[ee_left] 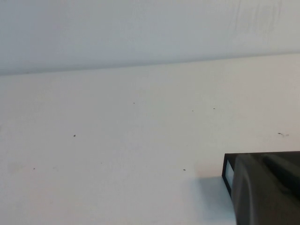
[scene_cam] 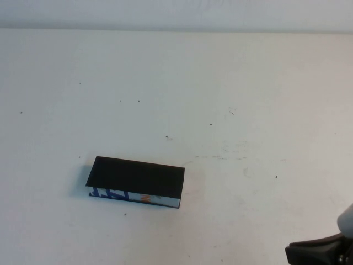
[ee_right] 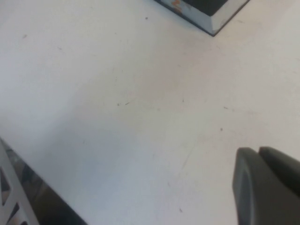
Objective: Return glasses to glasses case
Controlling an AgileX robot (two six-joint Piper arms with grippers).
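1. Currently the glasses case [scene_cam: 135,182] lies shut on the table [scene_cam: 248,99], left of centre, lid down, long axis running left-right with a slight tilt, white printed edge facing the robot.
2. Glasses: not visible in any view; probably inside the case, can't confirm.
3. Right gripper [scene_cam: 320,253] sits at the near right corner, well apart from the case; it's shut.
4. Left gripper [ee_left: 267,192] is out of the high view; its wrist view shows the case end close by. Gripper shut.
5. Judgement: the left arm is nearer.
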